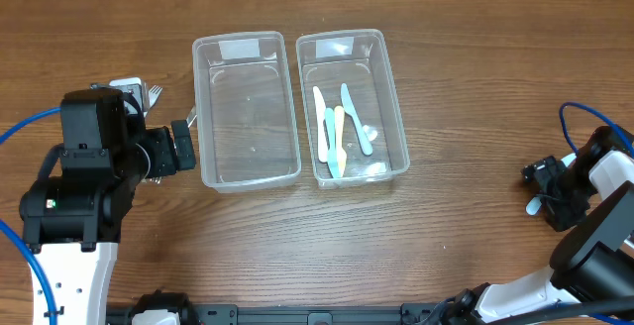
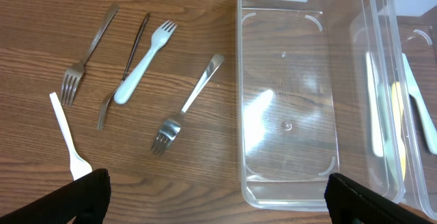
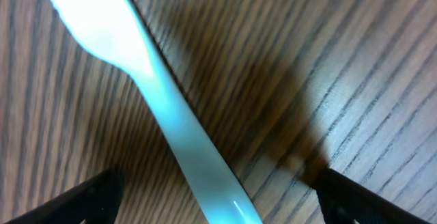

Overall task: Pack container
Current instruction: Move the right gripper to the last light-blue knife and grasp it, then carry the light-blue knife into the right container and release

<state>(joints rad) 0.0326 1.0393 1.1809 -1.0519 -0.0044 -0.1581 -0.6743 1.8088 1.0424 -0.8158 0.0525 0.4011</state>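
The left hand (image 2: 217,198) hangs with fingers spread wide; the right hand (image 3: 218,200) sits low, fingers apart.

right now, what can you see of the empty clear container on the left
The left container is a clear plastic rectangular tub with rounded corners, a pale label on its far end wall and moulded marks on its floor. It stands upright and empty on the wooden table, long side close beside the second container; whether they touch is unclear.
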